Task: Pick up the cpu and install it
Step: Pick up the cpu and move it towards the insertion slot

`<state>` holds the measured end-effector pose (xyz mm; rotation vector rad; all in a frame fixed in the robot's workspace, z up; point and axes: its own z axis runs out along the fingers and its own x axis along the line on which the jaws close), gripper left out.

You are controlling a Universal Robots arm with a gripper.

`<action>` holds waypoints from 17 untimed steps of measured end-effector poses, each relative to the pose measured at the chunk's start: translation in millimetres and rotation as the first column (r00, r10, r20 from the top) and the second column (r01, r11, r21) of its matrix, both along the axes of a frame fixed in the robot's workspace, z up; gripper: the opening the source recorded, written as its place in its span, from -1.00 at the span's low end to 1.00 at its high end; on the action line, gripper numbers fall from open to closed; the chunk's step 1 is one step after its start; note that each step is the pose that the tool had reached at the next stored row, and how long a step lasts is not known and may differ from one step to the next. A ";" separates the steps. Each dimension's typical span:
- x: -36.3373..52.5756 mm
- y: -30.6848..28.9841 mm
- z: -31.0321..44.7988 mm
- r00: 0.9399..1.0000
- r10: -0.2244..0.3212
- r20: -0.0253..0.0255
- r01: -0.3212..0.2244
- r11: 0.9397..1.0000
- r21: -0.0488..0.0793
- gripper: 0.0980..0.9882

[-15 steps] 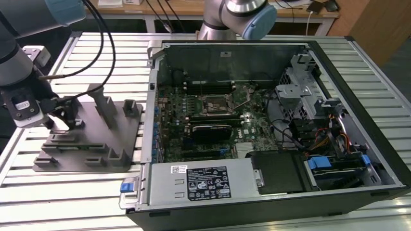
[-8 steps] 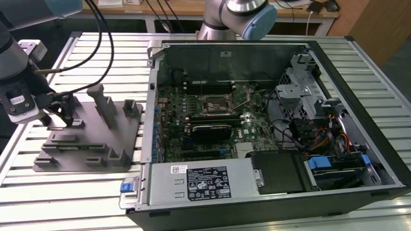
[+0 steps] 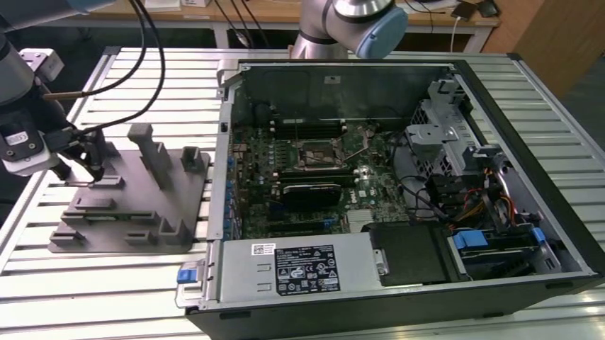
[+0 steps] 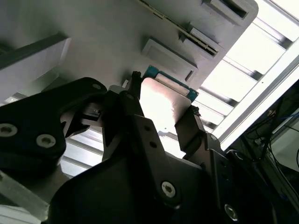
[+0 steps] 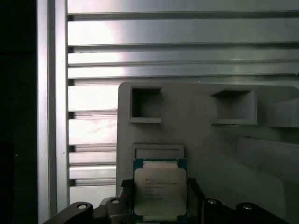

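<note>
The cpu [image 5: 160,190], a flat square chip with a silver-grey top and a blue-green rim, sits between the two black fingers of my gripper [image 5: 160,198]. The second wrist view shows the cpu [image 4: 164,106] with a finger pressed against each of two opposite edges. The chip is just above the grey fixture block [image 3: 132,205], close beside a small raised rectangular seat [image 5: 158,151]. In the exterior view my gripper [image 3: 83,176] is low over the fixture's far corner, at the exterior view's left. The black socket frame [image 3: 317,154] lies on the motherboard inside the open computer case [image 3: 492,92].
Upright posts [image 3: 151,152] rise from the fixture block beside the gripper. The case wall [image 3: 223,127] stands between the fixture and the motherboard. Black cables [image 3: 142,64] hang over the slatted aluminium table [image 3: 142,283]. Another arm's base [image 3: 326,28] stands behind the case.
</note>
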<state>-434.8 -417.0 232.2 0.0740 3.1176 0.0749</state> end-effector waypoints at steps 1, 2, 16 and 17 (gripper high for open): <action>0.0 0.0 1.8 1.000 0.000 0.000 0.000 1.000 0.000 0.00; 0.0 0.0 3.6 1.000 0.000 0.000 0.000 1.000 0.000 0.00; 0.0 0.0 30.1 1.000 0.000 0.000 0.000 1.000 0.000 0.00; 0.0 0.0 32.1 1.000 0.000 0.000 0.000 1.000 0.000 0.00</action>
